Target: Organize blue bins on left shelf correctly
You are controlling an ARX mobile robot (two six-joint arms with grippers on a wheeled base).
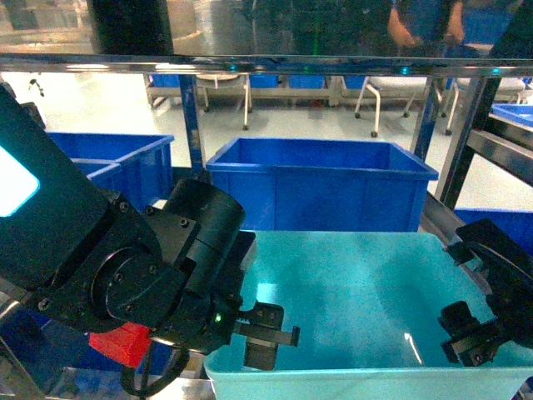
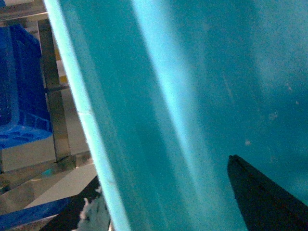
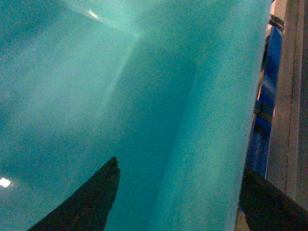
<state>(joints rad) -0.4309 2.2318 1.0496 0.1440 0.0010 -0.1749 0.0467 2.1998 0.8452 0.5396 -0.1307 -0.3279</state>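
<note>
Now | left gripper (image 1: pixel 265 332) opening at tub (image 1: pixel 366 292) left wall, fingers (image 2: pixel 264 197) astride rim | right gripper (image 1: pixel 469 335) opening at right wall | tub on shelf (image 1: pixel 250 65), before blue bin (image 1: pixel 321 183)
</note>
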